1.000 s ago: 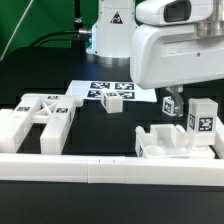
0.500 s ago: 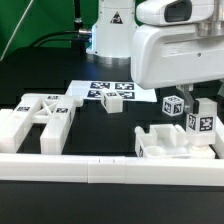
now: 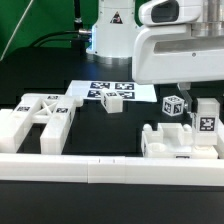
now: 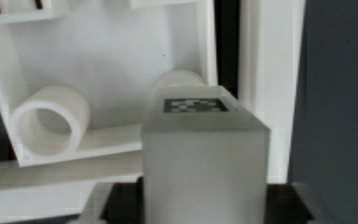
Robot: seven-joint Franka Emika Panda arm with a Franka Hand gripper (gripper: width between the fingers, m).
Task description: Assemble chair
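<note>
White plastic square leg (image 3: 207,120), smooth, tagged | jaws clenched on it | upright, by blocky panel (image 3: 160,141)

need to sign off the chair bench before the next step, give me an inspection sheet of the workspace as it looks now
surface: black table, white border rail along the front
job's things: slotted panel, centre cube, second cube, blocky part, leg with a tag
clutter: nothing seen
grippers: gripper shut on the leg
cables: thin whitish line in the background, possibly a cable
surroundings: marker board behind the centre cube, white robot housing above
</note>
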